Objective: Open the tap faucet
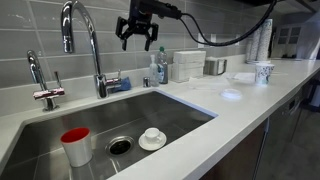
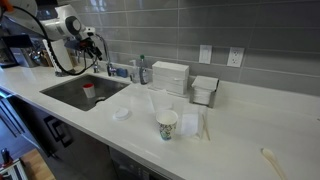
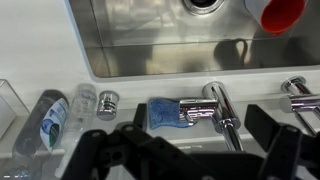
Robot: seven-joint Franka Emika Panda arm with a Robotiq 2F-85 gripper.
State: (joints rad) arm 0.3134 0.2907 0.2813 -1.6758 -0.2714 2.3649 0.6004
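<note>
White counter and grey tile surround the steel sink. The tap faucet rises at the sink's back edge. The gripper hangs beside its arch, fingers spread, touching nothing. I'd lower squarely over the handle before closing.

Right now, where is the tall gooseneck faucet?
In an exterior view the tap faucet rises behind the sink, between the short tap and the blue sponge; the gripper hovers above the sponge.
</note>
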